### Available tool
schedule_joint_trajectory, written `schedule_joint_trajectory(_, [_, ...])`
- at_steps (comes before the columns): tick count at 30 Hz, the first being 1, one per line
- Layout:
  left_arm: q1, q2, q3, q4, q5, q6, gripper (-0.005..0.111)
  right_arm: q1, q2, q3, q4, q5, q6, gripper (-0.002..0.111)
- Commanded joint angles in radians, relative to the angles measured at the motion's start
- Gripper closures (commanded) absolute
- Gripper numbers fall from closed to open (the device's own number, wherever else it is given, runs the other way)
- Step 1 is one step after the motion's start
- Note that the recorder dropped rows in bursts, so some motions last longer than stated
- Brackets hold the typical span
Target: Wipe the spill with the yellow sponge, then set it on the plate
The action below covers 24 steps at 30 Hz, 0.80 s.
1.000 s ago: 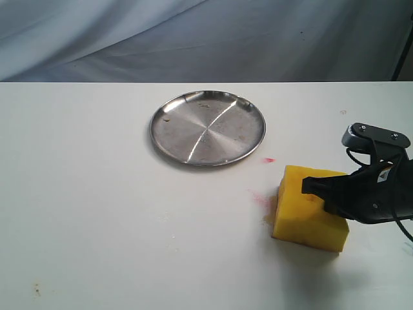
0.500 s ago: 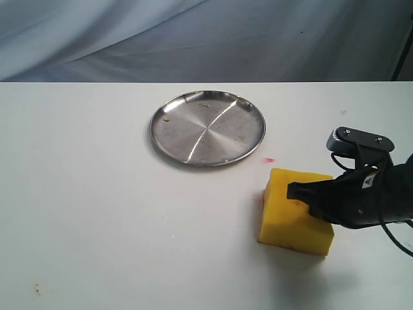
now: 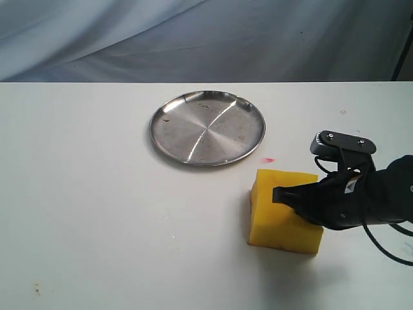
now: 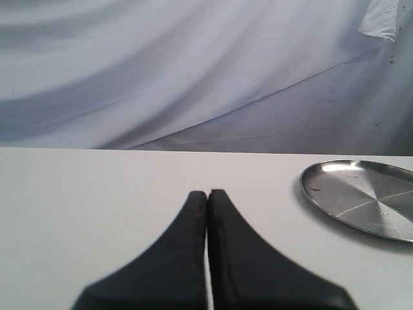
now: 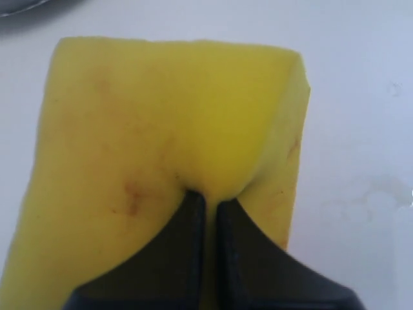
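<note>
My right gripper [image 3: 279, 194] is shut on the yellow sponge [image 3: 284, 210], pinching a fold of it; the sponge rests on the white table, right of centre and nearer than the plate. In the right wrist view the black fingers [image 5: 187, 252] bite into the stained yellow sponge [image 5: 148, 129] around the gripper [image 5: 210, 201]. The steel plate [image 3: 208, 127] lies behind and left of the sponge, and shows in the left wrist view as the plate [image 4: 361, 197]. The tan spill is hidden under or beside the sponge. My left gripper [image 4: 208, 194] is shut on nothing over bare table, out of the exterior view.
A tiny red spot [image 3: 269, 159] lies between plate and sponge. Small brown specks [image 3: 37, 286] sit near the table's front left. Grey cloth [image 3: 206, 39] hangs behind the table's far edge. A faint dried ring [image 5: 361, 200] marks the table beside the sponge.
My right gripper has dragged the sponge leftward and slightly nearer, over the pink-red smear and the brownish spot that showed at its left edge. Plate and left gripper unchanged.
</note>
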Motion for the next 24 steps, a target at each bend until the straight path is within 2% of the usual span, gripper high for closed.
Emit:
schedule_joint_trajectory(1, [-0.001,-0.002,0.004,0.001,-0.004,-0.001,0.105,0.052,0.056,0.006,0.034,-0.033,0.029,0.108])
schedule_joint_trajectory(7, [-0.001,-0.002,0.004,0.001,-0.004,-0.001,0.105,0.052,0.059,0.006,0.036,-0.06,0.112,0.108])
schedule_joint_trajectory(24, [-0.001,-0.002,0.004,0.001,-0.004,0.002,0.105,0.062,0.059,0.004,0.024,-0.08,0.112,0.108])
